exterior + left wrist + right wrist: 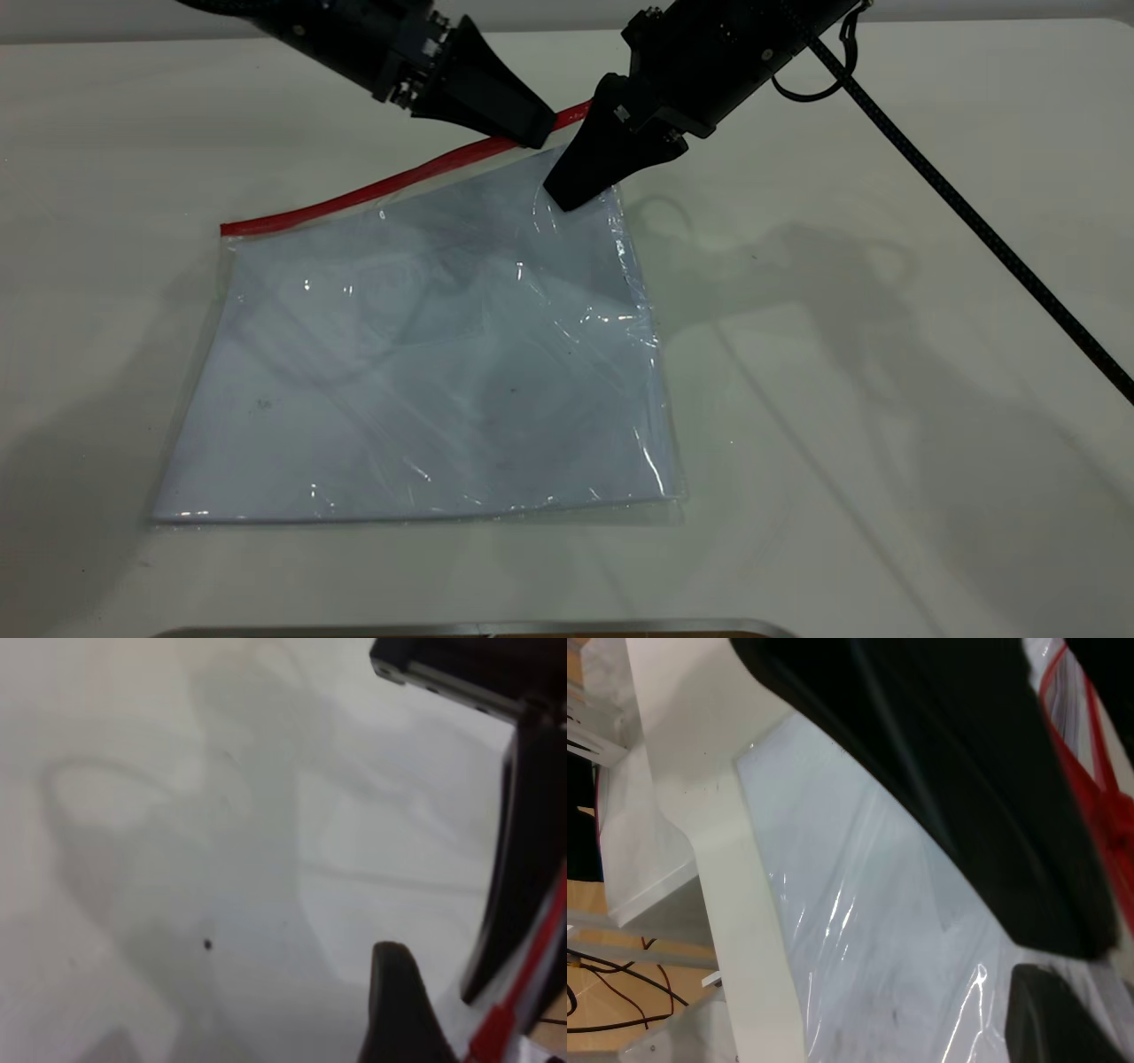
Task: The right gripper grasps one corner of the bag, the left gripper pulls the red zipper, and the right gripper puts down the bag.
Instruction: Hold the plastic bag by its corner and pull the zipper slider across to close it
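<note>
The bag (425, 372) is held up at its far right corner above the white table with white paper inside. Its red zipper (354, 193) runs along the far edge and rises to the corner (576, 113) between the two grippers. My right gripper (565, 197), the one with the cable loop, is shut on the bag just below that corner. In the right wrist view the film (859, 930) is pinched between its fingers (1063, 961). My left gripper (534, 137) is at the zipper's right end. In the left wrist view it is open (438, 979), with the red zipper (540, 948) beside one finger.
The white table (886, 399) extends to the right. The right arm's thin black cable (974, 221) crosses it diagonally. A metal rim (478, 627) lies at the near edge. The right wrist view shows the table's edge (735, 904) with floor and cables beyond.
</note>
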